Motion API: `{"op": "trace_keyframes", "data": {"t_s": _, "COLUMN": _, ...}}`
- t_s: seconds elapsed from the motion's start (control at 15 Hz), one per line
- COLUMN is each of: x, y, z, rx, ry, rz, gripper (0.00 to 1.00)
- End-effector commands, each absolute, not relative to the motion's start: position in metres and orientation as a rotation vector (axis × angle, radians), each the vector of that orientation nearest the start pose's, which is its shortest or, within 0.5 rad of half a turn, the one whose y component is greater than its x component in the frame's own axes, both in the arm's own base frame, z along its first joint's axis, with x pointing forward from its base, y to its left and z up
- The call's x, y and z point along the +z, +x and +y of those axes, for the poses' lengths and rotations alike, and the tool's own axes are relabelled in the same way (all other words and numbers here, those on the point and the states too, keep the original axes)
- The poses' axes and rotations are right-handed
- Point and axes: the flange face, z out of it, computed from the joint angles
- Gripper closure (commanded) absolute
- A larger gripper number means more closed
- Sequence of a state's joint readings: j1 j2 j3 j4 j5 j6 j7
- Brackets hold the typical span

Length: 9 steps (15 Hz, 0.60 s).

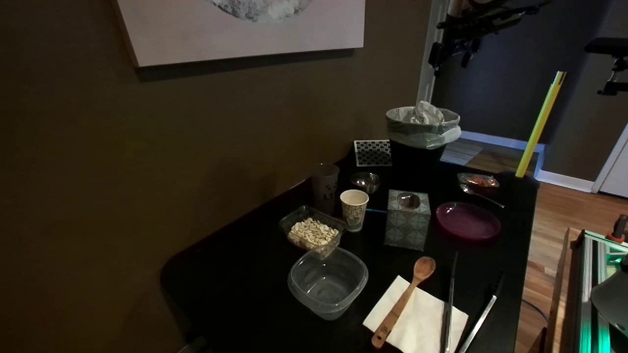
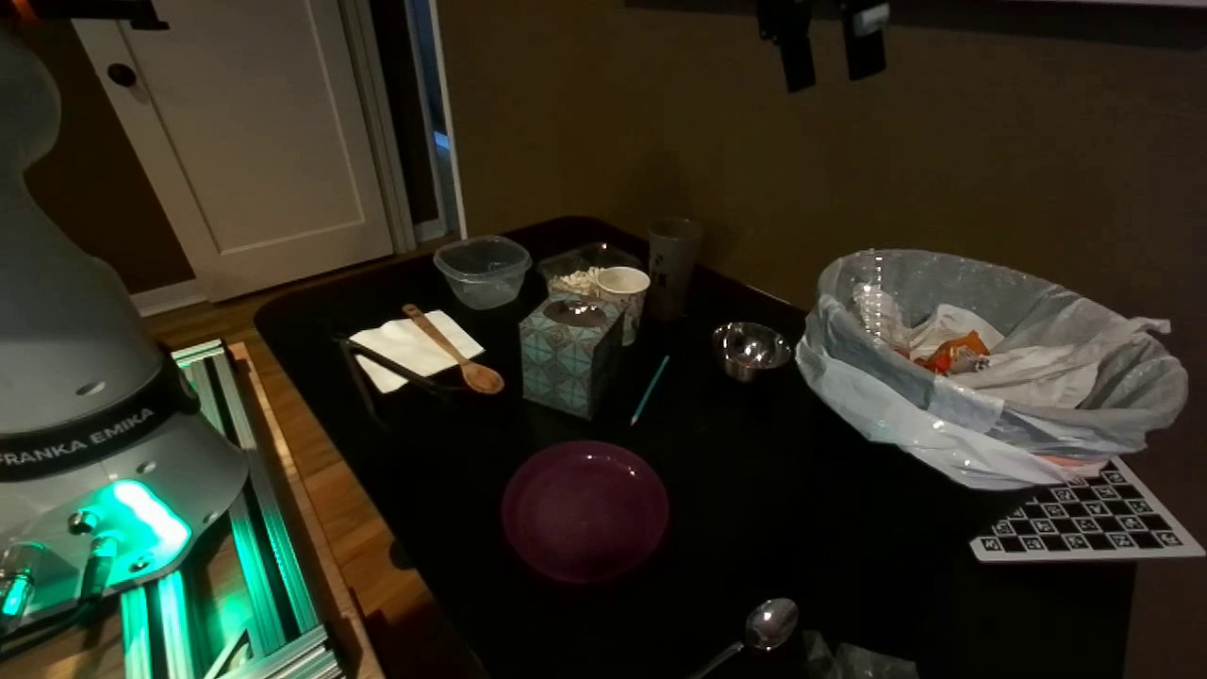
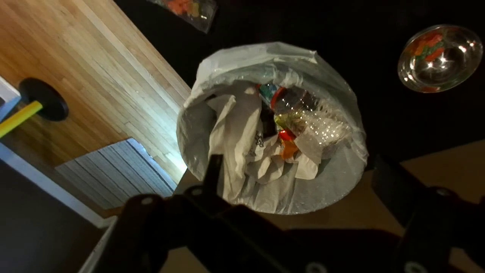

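My gripper (image 3: 299, 165) hangs open above the waste bin (image 3: 324, 191), with nothing between its fingers. In both exterior views it is high up, apart from the bin and table: the gripper (image 2: 832, 80) is at the top edge of an exterior view, and the gripper (image 1: 451, 67) is near a doorway. A pale plastic liner covers the bin's rim. Inside lie crumpled white paper (image 3: 237, 132), a clear plastic piece (image 3: 326, 123) and an orange wrapper (image 3: 289, 149). A shiny metal bowl (image 3: 443, 57) stands beside the bin; orange and green show in it, contents or reflection I cannot tell.
On the black table stand a tissue box (image 2: 566, 363), purple plate (image 2: 585, 514), paper cup (image 1: 354, 211), tumbler (image 2: 672, 269), clear tub (image 1: 327, 284) and oat container (image 1: 314, 233). A wooden spoon (image 1: 405, 304), tongs (image 1: 480, 321), metal spoon (image 2: 771, 622) and candy packet (image 1: 478, 180) lie there.
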<state>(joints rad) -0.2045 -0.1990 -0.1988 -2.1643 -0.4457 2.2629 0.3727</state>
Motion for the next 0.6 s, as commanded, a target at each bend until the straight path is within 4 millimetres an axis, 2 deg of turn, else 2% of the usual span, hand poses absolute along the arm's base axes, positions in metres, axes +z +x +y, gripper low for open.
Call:
{"op": "trace_keyframes", "data": {"t_s": 0.0, "x": 0.497, "y": 0.432, "z": -0.191, "rx": -0.509, "ry": -3.290, "rz": 1.056, "gripper": 0.00}}
{"op": "trace_keyframes", "data": {"t_s": 0.07, "x": 0.506, "y": 0.457, "z": -0.206, "rx": -0.504, "ry": -3.299, "rz": 0.991, "gripper": 0.00}}
{"op": "trace_keyframes", "data": {"t_s": 0.13, "x": 0.504, "y": 0.452, "z": -0.201, "rx": -0.502, "ry": -3.297, "rz": 0.993, "gripper": 0.00}}
{"op": "trace_keyframes", "data": {"t_s": 0.53, "x": 0.507, "y": 0.455, "z": -0.204, "rx": -0.510, "ry": -3.298, "rz": 0.996, "gripper": 0.00}}
